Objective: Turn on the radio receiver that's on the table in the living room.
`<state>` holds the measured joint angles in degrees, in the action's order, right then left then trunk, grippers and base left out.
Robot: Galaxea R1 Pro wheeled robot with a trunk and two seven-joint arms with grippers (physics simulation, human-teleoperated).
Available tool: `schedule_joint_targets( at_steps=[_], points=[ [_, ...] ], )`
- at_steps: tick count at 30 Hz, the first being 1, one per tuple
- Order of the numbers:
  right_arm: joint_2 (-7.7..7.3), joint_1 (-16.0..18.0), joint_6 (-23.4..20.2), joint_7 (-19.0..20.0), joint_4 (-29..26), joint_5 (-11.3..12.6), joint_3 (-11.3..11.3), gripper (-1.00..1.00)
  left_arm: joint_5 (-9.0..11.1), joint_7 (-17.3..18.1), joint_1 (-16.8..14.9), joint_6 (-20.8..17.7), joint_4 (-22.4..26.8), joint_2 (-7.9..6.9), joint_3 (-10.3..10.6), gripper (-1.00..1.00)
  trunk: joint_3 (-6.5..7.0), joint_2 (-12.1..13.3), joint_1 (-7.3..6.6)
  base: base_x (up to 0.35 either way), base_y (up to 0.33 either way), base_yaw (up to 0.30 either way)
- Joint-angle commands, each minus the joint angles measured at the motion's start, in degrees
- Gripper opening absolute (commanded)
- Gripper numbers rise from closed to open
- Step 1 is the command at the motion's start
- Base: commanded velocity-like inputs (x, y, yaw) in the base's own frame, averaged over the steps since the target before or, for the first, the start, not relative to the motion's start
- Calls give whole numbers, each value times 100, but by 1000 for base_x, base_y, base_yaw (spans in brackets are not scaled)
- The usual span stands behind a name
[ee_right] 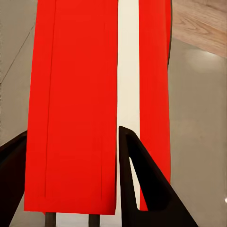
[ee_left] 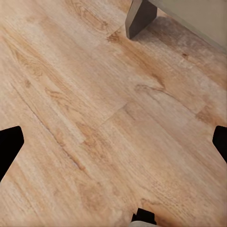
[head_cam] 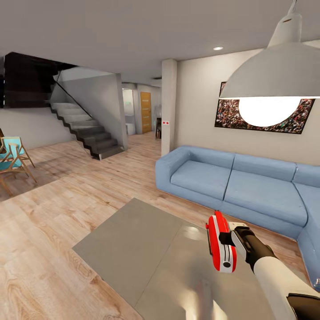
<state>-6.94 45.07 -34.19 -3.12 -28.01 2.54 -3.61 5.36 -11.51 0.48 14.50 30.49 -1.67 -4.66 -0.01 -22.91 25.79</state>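
Note:
The radio receiver (head_cam: 220,244), a glossy red box with a white band, hangs tilted on edge just above the table (head_cam: 133,249), a low grey-beige reflective top. My right gripper (head_cam: 232,240) is shut on it from the side. In the right wrist view the red body (ee_right: 80,94) sits between the dark fingers (ee_right: 142,189), with the table top (ee_right: 198,118) behind it. My left gripper (ee_left: 113,142) is open over the wood floor, its fingertips (ee_left: 9,142) far apart, near a table leg (ee_left: 139,16).
A blue sectional sofa (head_cam: 240,186) runs along the right behind the table. A grey pendant lamp (head_cam: 275,75) hangs in front of a crowd picture (head_cam: 262,120). A pillar (head_cam: 169,106), stairs (head_cam: 84,129) and a folding chair (head_cam: 13,158) stand further off on the wood floor.

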Motion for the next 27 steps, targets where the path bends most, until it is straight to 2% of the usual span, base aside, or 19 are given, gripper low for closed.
schedule_joint_targets(
  at_steps=[1, 11, 27],
  points=[
    [0, 2, 0, 1, -3, -8, 1, -100, 0, 0, 1, 0, 0, 0, 0, 100, 1, -1, 0, 0, 0, 0],
    [0, 2, 237, -27, -3, 21, 1, -100, 0, 0, 2, 0, 0, 4, 0, 100, 1, -1, 0, 0, 0, 0],
    [0, 2, 264, -31, -3, 27, 1, -100, -8, 0, -1, 0, -2, 9, 0, 100, 1, -1, 0, 0, 0, 0]
  ],
)
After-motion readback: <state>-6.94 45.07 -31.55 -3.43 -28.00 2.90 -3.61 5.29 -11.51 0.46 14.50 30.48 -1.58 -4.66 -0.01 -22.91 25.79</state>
